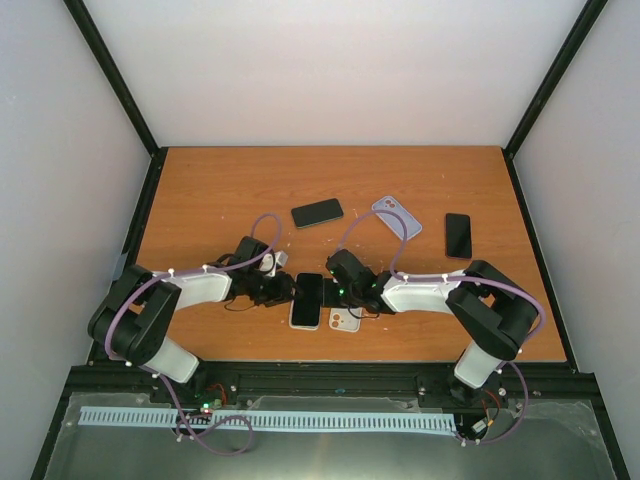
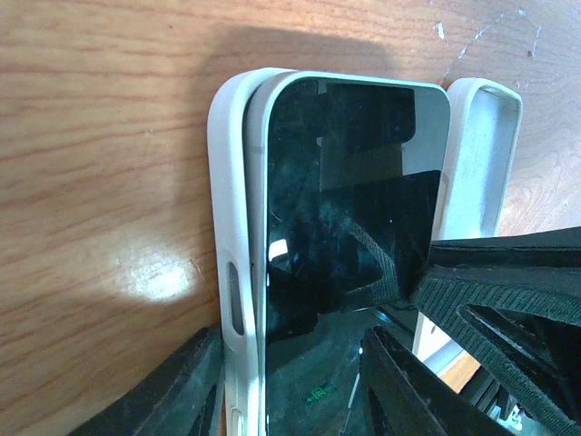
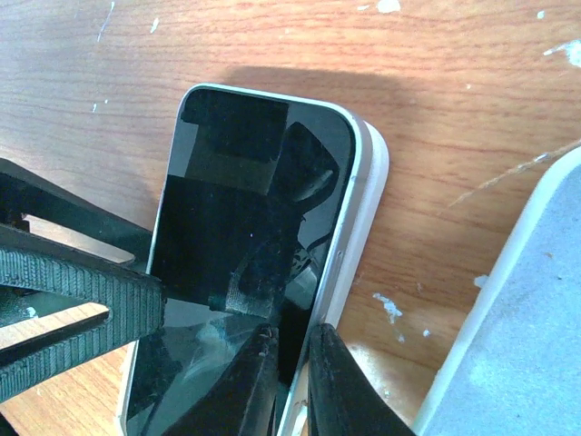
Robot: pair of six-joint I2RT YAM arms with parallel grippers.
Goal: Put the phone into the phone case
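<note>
A phone point(image 1: 307, 296) with a black screen lies partly in a white phone case point(image 2: 229, 236), its left edge still raised above the case wall. My left gripper point(image 2: 286, 391) is open, with one finger beside the case's left wall and the other over the screen. My right gripper point(image 3: 295, 386) is nearly closed, pinching the right edge of the phone point(image 3: 245, 227) and case point(image 3: 370, 186) between a finger on the screen and one outside the rim. In the top view the left gripper point(image 1: 283, 290) and right gripper point(image 1: 340, 293) flank the phone.
A second white case point(image 1: 345, 320) lies just right of the phone and also shows in the left wrist view point(image 2: 486, 136). A lavender case point(image 1: 397, 216) and two black phones point(image 1: 317, 212) point(image 1: 458, 235) lie farther back. Black frame posts edge the table.
</note>
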